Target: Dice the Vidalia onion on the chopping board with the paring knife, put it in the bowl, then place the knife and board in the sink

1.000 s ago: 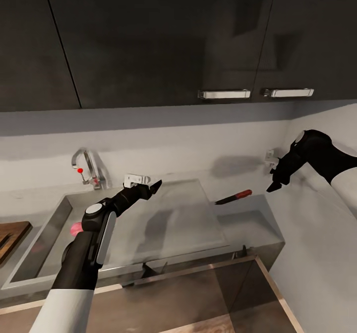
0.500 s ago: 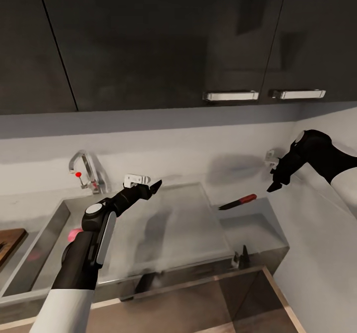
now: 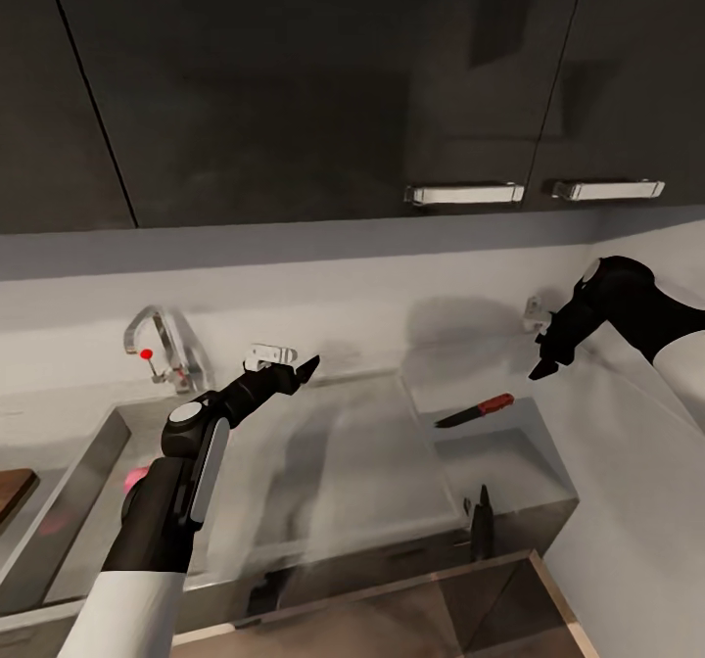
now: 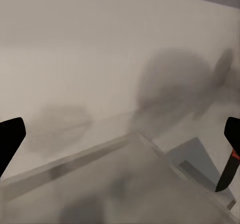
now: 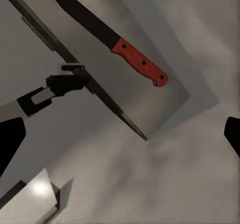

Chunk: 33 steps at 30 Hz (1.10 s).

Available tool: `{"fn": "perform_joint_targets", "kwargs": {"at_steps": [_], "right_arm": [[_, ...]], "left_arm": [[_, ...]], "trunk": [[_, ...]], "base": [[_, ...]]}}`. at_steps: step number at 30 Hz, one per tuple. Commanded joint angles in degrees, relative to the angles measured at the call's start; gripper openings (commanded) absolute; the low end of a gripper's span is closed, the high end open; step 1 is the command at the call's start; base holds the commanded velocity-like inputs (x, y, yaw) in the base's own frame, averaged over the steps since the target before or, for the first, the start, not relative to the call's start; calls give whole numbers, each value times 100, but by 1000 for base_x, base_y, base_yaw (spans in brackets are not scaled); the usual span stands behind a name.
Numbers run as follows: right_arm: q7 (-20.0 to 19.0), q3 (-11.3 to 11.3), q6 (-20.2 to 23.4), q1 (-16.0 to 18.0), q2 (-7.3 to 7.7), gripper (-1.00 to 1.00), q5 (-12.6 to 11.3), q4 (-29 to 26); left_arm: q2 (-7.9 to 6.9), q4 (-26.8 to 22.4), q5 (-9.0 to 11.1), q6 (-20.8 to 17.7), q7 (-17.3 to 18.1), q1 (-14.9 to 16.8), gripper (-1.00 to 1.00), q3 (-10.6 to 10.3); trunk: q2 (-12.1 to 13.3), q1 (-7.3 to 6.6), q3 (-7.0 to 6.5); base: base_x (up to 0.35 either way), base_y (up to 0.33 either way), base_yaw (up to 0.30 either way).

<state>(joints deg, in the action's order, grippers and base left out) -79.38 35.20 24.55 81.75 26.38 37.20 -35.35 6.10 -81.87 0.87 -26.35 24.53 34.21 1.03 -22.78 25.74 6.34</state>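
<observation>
Head view gives me the sink (image 3: 59,501) at about eight o'clock, its flat drainboard (image 3: 343,462) running toward centre, and the chrome tap (image 3: 157,345) standing at its back edge. The paring knife (image 3: 475,410) lies at four o'clock on the grey surface just past the drainboard's far edge, red handle toward the wall, dark blade pointing back toward the drainboard. A corner of the chopping board (image 3: 12,490) peeks in at nine o'clock, at the frame's edge. Something pink sits in the basin, mostly hidden behind my left arm; I cannot tell what it is.

My left gripper (image 4: 120,149) hangs above the drainboard, jaws spread wide and holding nothing. My right gripper (image 5: 120,144) hovers at three o'clock near the wall corner, above the knife, also spread wide and empty. In the right wrist view the knife lies clear, with bare grey surface all round it.
</observation>
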Motion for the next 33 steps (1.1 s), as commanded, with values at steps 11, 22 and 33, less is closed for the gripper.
{"fn": "perform_joint_targets", "kwargs": {"at_steps": [11,22,33], "right_arm": [[-37,24,27,6,65,100,332,-7],[-12,67,6,-124,68,100,357,43],[75,298,6,-368,69,100,357,46]], "left_arm": [[5,-19,10,-45,26,6,100,11],[5,-38,10,-47,26,6,100,11],[5,-39,10,-53,26,5,100,19]], "trunk": [[-14,4,14],[-14,4,14],[-14,4,14]], "base": [[210,-38,0],[48,-7,0],[85,0,0]]}}
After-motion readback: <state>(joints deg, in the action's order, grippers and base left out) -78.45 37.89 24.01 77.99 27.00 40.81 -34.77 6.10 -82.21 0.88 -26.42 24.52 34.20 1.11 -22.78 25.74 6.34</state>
